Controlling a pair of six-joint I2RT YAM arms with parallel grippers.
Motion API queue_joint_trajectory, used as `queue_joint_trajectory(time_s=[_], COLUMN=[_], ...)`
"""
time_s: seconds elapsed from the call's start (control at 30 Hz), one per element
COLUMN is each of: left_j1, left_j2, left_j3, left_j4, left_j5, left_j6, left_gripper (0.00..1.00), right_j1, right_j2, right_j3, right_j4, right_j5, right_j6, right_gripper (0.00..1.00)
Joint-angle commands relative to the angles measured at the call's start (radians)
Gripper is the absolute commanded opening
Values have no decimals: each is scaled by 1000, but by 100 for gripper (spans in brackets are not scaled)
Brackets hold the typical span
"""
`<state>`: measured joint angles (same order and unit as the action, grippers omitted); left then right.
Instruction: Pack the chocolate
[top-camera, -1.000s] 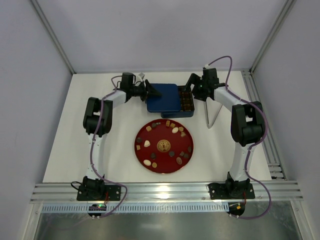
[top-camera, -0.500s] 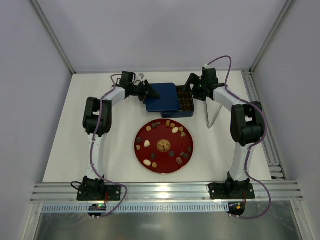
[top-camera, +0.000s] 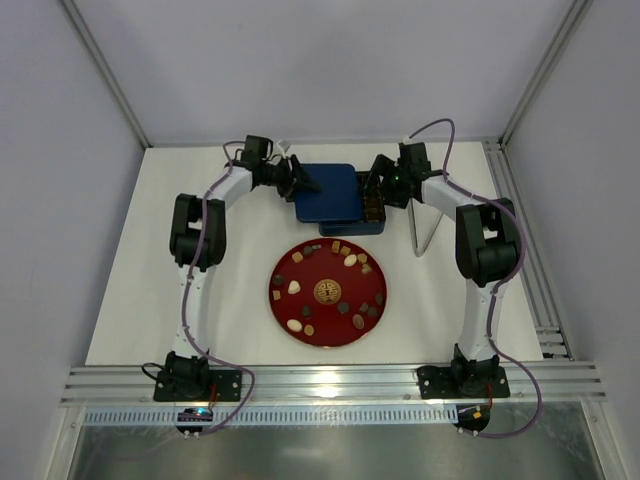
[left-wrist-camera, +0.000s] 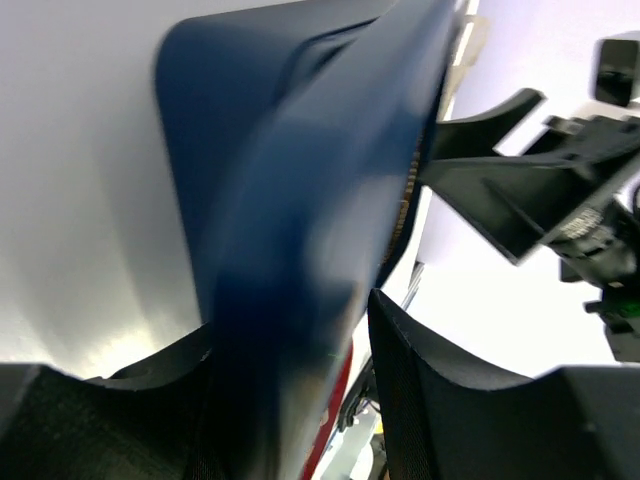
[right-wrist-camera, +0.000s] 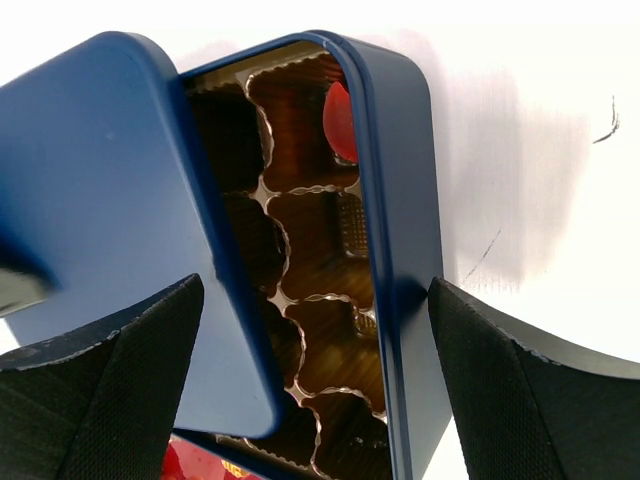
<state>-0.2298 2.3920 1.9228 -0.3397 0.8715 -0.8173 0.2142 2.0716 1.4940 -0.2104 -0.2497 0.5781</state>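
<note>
Looks like lid-off time: left gripper (top-camera: 306, 186) pinching the dark-blue metal lid (top-camera: 330, 192) askew over the square dark-blue tin (right-wrist-camera: 395, 200), right gripper (right-wrist-camera: 315, 290) spread wide astride the tin's uncovered side, assorted brown and cream chocolate pieces (top-camera: 350, 260) on the round red plate (top-camera: 345, 335) just nearside of the tin, so next the lid needs lifting clear

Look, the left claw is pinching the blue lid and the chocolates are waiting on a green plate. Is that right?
Not quite. The plate is red, not green, as the top view shows. The rest is right: the left gripper is pinching the blue lid, and the chocolates are waiting on the plate.
</note>
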Motion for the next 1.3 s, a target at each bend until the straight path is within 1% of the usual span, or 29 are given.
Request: queue_joint_trajectory(time_s=[0.0,0.17,0.3,0.5,0.77,0.9,1.27], left_j1=[-2,-5,-13,-25,-32,-42,-25], left_j2=[33,45,67,102,125,157,147], left_j3=[50,71,133,205,235,286,257], left_j4=[-65,-90,-169,-245,-300,-361,-374], left_j5=[3,-9,-32,-54,-88,-109,-140], left_j6=[35,53,93,115,148,173,188], left_gripper=[47,48,49,49,48,48,50], right_j1=[8,10,10,13,16,19,24], right_j2=[-16,-21,-21,-21,-18,-11,-10], right_j3=[34,26,28,31,38,43,37], right_j4=[32,45,51,54,51,51,57], right_j5=[-19,-26,-33,-36,-37,-39,-40], right_j6=[9,14,17,19,16,16,16], right_gripper=[92,92,92,92,92,92,92])
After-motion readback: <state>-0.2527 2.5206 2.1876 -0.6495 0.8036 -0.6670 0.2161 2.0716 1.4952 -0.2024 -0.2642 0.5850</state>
